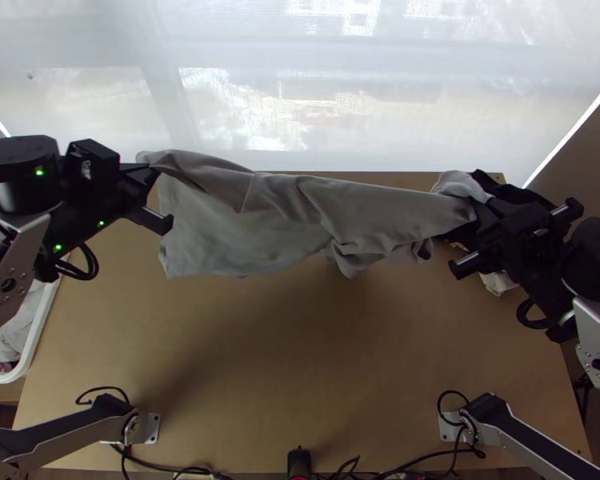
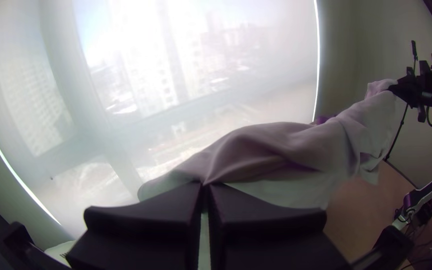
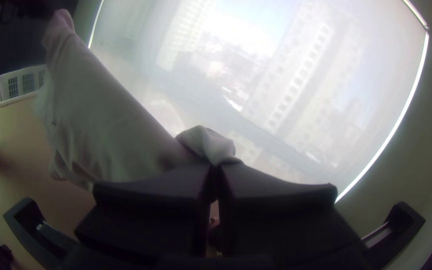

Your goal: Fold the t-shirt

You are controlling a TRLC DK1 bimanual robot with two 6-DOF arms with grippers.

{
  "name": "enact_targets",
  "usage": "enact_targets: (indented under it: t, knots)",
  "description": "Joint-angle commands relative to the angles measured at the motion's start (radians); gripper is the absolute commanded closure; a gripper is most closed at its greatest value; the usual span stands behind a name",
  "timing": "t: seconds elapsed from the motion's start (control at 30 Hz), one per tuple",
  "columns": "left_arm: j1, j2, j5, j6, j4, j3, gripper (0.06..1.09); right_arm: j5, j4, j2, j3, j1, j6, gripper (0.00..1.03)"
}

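The t-shirt [image 1: 244, 228] is suspended between both sets of jaws, above the far part of the table [image 1: 260, 344]. Its upper edge is stretched across from one gripper to the other; below that edge, the fabric is hung in loose folds. The left gripper [image 1: 150, 170] is closed, its two fingers pressed together on one end of the garment. The right gripper [image 1: 474, 210] is likewise closed on the opposite end, with a small bunch of fabric projected past its fingertips. Which part of the garment is gripped at either end cannot be told. Pale cloth [image 1: 498, 282] is located near the right jaws, toward the table's near side. A white basket [image 1: 38, 336], with cloth inside, is positioned at the table's left side, nearer the left arm's base than the left jaws are.
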Motion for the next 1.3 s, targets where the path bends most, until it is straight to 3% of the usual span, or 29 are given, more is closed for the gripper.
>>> enact_targets:
  t: [0.0, 0.13, 0.43, 0.57, 0.77, 0.9, 1.07, 1.27]
  knots:
    - [0.023, -0.069, 0.001, 0.042, -0.016, 0.106, 1.05, 0.002, -0.039, 0.019, 0.163, 0.007, 0.008, 1.00]
    - [-0.037, -0.093, 0.002, 0.116, -0.061, 0.187, 1.05, 0.002, -0.107, 0.019, 0.266, 0.043, 0.028, 1.00]
    - [-0.082, -0.133, 0.002, 0.162, -0.308, 0.391, 1.05, -0.004, -0.277, -0.041, 0.419, 0.074, 0.066, 1.00]
    - [-0.085, -0.171, 0.019, 0.163, -0.417, 0.387, 1.05, -0.033, -0.443, -0.062, 0.456, 0.112, 0.152, 1.00]
    - [-0.085, -0.184, 0.122, 0.156, -0.575, 0.379, 1.05, -0.136, -0.610, -0.067, 0.496, 0.112, 0.273, 1.00]
    - [-0.111, -0.194, 0.131, 0.153, -0.587, 0.322, 1.05, -0.234, -0.685, -0.050, 0.508, 0.111, 0.356, 1.00]
    - [-0.117, -0.185, 0.146, 0.131, -0.564, 0.160, 1.05, -0.302, -0.736, -0.004, 0.490, 0.115, 0.384, 1.00]
    - [-0.120, -0.193, 0.174, 0.128, -0.441, -0.178, 1.05, -0.309, -0.587, 0.004, 0.249, 0.137, 0.376, 1.00]
